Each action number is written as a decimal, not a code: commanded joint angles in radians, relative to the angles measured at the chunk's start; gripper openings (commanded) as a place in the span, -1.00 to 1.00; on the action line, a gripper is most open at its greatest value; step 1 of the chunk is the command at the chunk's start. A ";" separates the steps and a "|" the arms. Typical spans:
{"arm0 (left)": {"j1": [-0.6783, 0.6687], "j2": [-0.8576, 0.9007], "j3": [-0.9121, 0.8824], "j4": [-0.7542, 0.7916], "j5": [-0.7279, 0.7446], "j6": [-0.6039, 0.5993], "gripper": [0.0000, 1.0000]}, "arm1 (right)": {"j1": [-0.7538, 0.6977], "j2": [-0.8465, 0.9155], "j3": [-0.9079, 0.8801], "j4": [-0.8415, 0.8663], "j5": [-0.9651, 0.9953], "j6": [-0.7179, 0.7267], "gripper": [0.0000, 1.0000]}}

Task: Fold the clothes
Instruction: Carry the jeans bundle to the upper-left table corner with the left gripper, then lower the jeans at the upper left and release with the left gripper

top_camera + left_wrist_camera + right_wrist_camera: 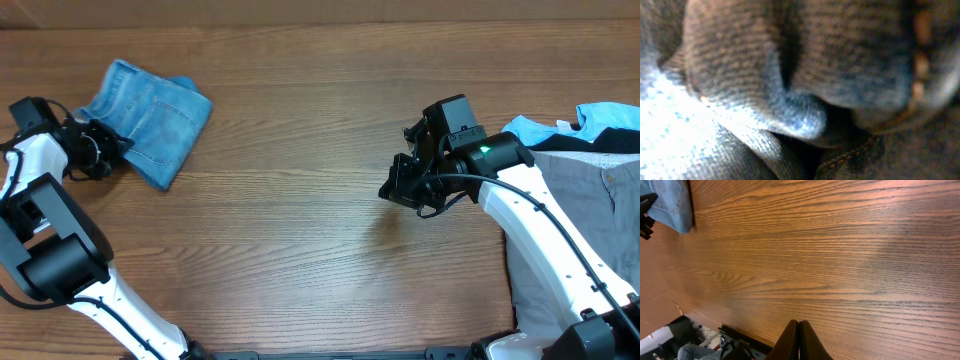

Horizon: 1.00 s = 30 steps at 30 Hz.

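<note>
Jeans (152, 118) lie bundled; I judge the denim soft, thick, fairly heavy, not slippery, best held at a seam edge. My left pincer (116, 152) is against the cloth, gap unreadable; my right pincer (799, 336) is pinched closed, empty

Bare wood of table (290, 260) ran open between folded jeans (150, 120), far left, and garment pile (585, 170), right edge. Right gripper (390, 192), fingers together, hung mid-table, sole obstruction there. Left gripper (112, 150) crowded the jeans' left edge.
</note>
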 commanded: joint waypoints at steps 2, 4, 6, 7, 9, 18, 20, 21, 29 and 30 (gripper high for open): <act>0.019 0.005 0.021 0.042 -0.038 -0.179 -0.92 | -0.002 -0.002 0.013 0.002 0.008 -0.007 -0.91; 0.009 0.005 0.021 0.063 -0.037 -0.224 -0.92 | -0.002 -0.002 0.013 0.002 0.014 -0.007 -0.91; -0.001 0.005 0.021 0.087 -0.035 -0.257 -0.76 | -0.002 -0.002 0.013 0.002 0.015 -0.007 -0.91; -0.005 0.005 0.021 0.100 -0.032 -0.261 -0.62 | -0.002 -0.002 0.013 0.002 0.015 -0.007 -0.91; -0.011 0.005 0.021 0.109 -0.015 -0.259 -0.32 | -0.002 -0.002 0.013 0.002 0.014 -0.007 -0.91; 0.002 0.000 0.022 0.049 0.162 -0.085 0.73 | -0.002 -0.002 0.013 -0.009 0.014 -0.007 -0.91; 0.009 -0.019 0.022 -0.043 0.141 0.025 0.77 | -0.002 -0.002 0.013 -0.011 0.014 -0.007 -0.91; 0.012 -0.034 0.022 -0.084 0.117 0.072 0.78 | -0.002 -0.002 0.013 -0.011 0.014 -0.007 -0.91; 0.012 -0.229 0.022 -0.215 -0.039 0.251 0.72 | -0.002 -0.002 0.013 -0.006 0.014 -0.007 -0.89; 0.006 -0.259 0.022 -0.215 -0.041 0.267 0.62 | -0.002 -0.002 0.013 -0.001 0.014 -0.007 -0.88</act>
